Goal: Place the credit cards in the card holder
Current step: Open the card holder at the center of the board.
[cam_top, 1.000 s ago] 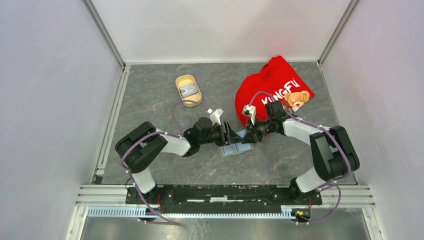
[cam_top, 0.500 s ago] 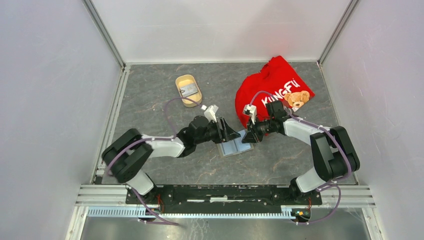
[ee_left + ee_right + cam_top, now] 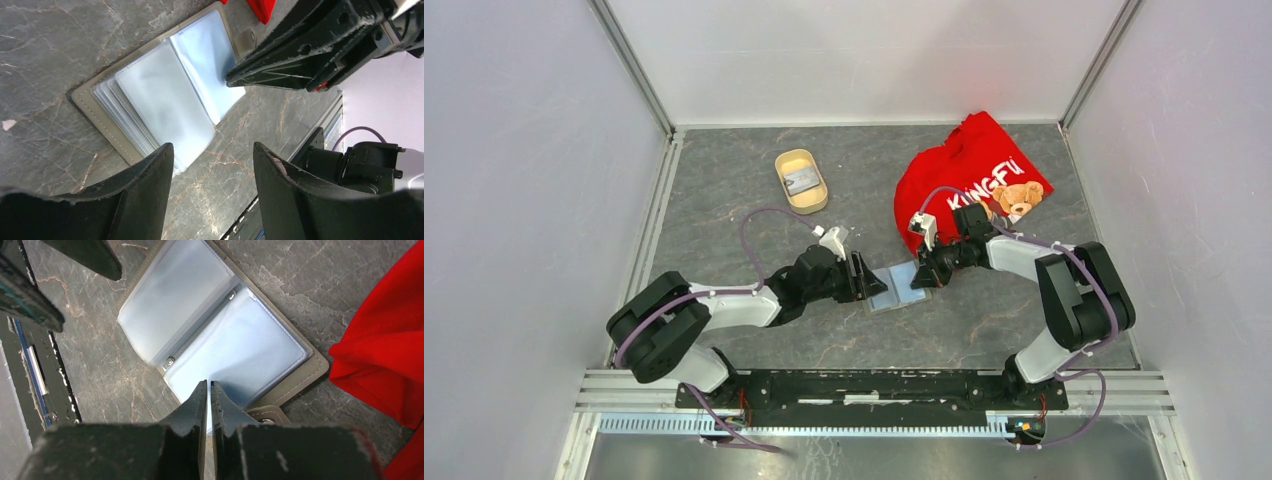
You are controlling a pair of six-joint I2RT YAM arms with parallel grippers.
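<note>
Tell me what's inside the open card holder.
In the card holder, both open pages show clear sleeves with no card visible. Sleeves stacked underneath are covered, and the right pincer hides part of one edge.

I'm looking at a dark grey marbled desk (image 3: pixel 724 190). The card holder (image 3: pixel 898 290) is lying open around the middle, nearer the near edge. A red shirt (image 3: pixel 964 180) is sprawling toward the far right corner. A beige oval tray (image 3: pixel 812 208) is sitting left of centre, toward the far edge.
</note>
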